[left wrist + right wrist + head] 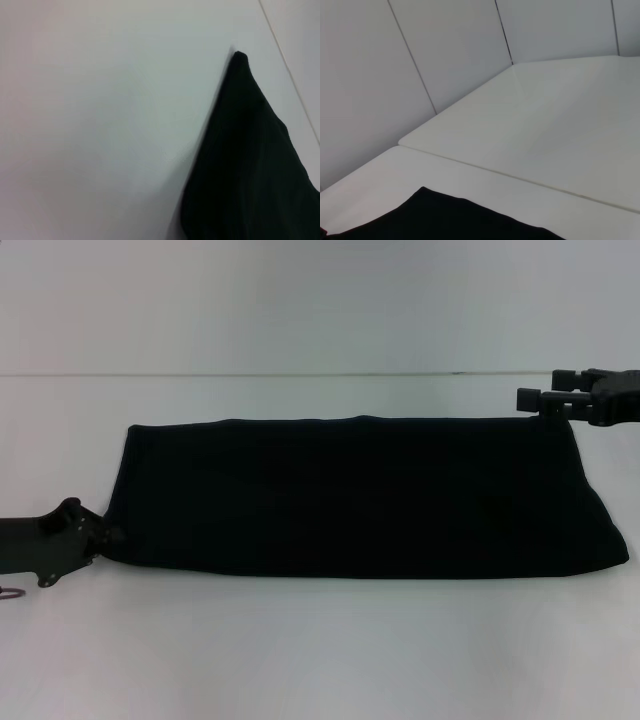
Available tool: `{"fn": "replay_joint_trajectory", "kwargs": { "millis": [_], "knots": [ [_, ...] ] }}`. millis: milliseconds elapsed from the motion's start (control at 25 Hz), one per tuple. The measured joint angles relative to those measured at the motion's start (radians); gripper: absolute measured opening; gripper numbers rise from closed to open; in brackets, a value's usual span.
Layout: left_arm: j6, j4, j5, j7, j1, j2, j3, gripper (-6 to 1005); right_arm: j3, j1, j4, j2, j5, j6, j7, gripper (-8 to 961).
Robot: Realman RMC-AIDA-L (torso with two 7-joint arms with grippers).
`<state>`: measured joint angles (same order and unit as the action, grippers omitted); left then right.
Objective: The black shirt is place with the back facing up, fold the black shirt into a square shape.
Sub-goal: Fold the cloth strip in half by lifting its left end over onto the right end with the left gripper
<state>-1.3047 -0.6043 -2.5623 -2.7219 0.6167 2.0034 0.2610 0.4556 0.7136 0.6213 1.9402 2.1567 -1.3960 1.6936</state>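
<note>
Black shirt (360,498) lies flat on the white bench (320,650), folded into one long horizontal band, plain dark side up, no print showing. Band spans from just beside the left hand (108,535) to just under the right hand (545,398).

Left hand sits at the near left corner of the band, tip touching or tucked into the fabric edge there; arm comes in low from the robot's left side. Fingers are hidden against the dark cloth, so cannot tell if they are apart, together or clamped on the shirt.

Right hand is at the far right corner of the band, over the top edge. The dark body with short cylinders points inward toward the shirt. Contact with the cloth is unclear, but its fingers are spread.

Left wrist view: shirt (250,170) shows as a dark wedge tapering to a point on the bench (100,125), no fingers of this hand visible. Right wrist view: a strip of the shirt (445,220) with one raised corner close to the camera, bench (545,140) beyond it with a seam line across, grey panelled wall (395,65) behind. No fingers visible here either.

Band's far edge is straight; right end slopes outward toward the near side, and left end curves slightly in toward the left hand.
</note>
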Motion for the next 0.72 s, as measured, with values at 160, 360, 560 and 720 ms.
{"fn": "replay_joint_trajectory", "kwargs": {
  "millis": [160, 360, 560, 720],
  "knots": [
    [-0.020, -0.004, 0.002, 0.074, -0.006, 0.000, -0.005, 79, 0.000, -0.002, 0.000, 0.005, 0.000, 0.001, 0.000, 915],
    [-0.062, -0.029, 0.025, 0.217, -0.040, -0.001, -0.039, 88, -0.018, -0.003, 0.000, 0.019, -0.001, 0.012, 0.005, 915],
    [-0.090, -0.088, 0.029, 0.323, -0.097, -0.002, -0.072, 97, -0.025, -0.003, -0.009, 0.027, -0.034, 0.032, 0.007, 915],
    [-0.104, -0.161, 0.022, 0.361, -0.148, -0.008, -0.074, 105, -0.026, -0.003, -0.013, 0.042, -0.077, 0.057, 0.008, 915]
  ]
}}
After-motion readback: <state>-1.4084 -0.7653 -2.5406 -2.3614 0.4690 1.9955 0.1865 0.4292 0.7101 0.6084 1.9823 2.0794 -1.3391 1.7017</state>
